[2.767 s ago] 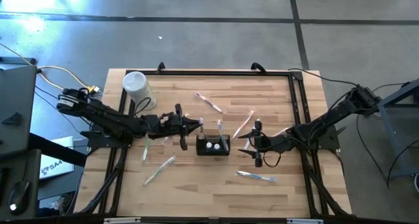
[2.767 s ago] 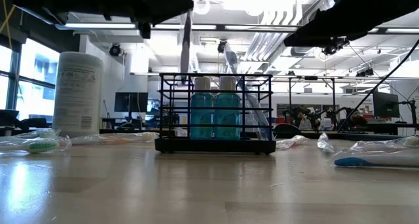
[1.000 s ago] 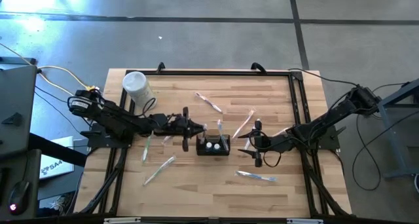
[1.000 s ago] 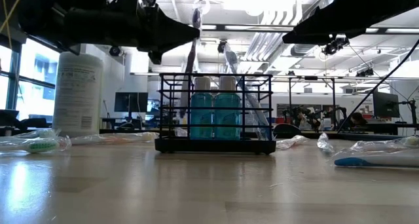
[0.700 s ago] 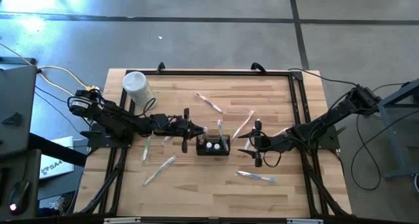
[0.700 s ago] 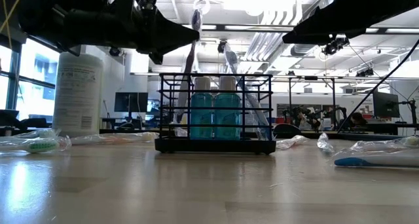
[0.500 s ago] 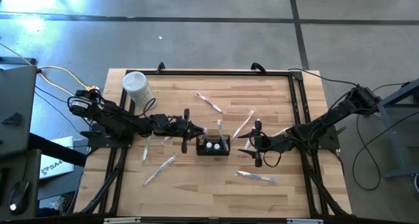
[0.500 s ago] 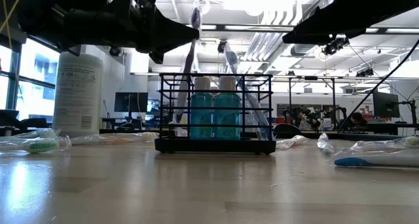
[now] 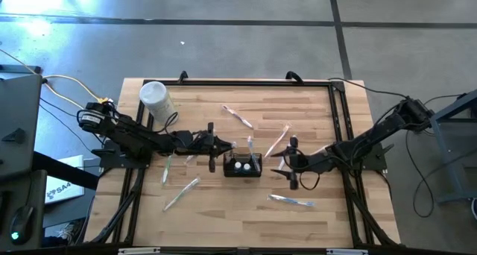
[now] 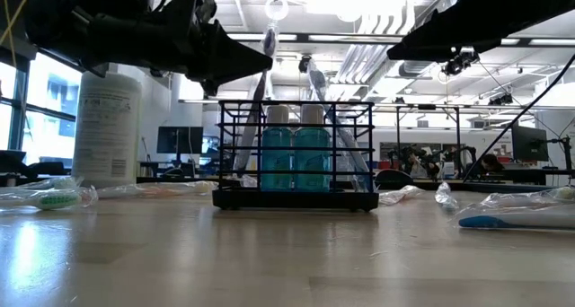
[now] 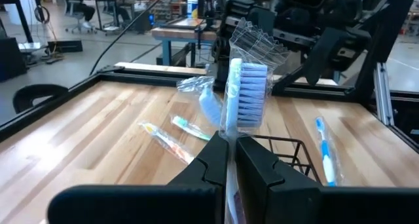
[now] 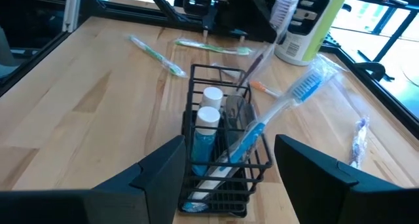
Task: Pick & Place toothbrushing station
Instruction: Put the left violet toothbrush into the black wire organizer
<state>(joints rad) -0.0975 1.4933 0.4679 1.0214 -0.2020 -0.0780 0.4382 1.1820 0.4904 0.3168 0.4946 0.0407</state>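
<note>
At the table's (image 9: 223,218) middle stands the station (image 9: 243,166), its long axis running across between the arms, two blue bottles (image 10: 294,154) and a wrapped blue toothbrush (image 12: 281,109) already in it. The left arm is the nearer one, stretched low from the left; the left gripper (image 9: 218,145) hangs just above the station's left end, fingers pinched on a wrapped toothbrush (image 11: 241,96) held upright, its lower end seemingly inside the left compartment. The right gripper (image 9: 287,164) waits just beside the station's right end, fingers spread, holding nothing.
</note>
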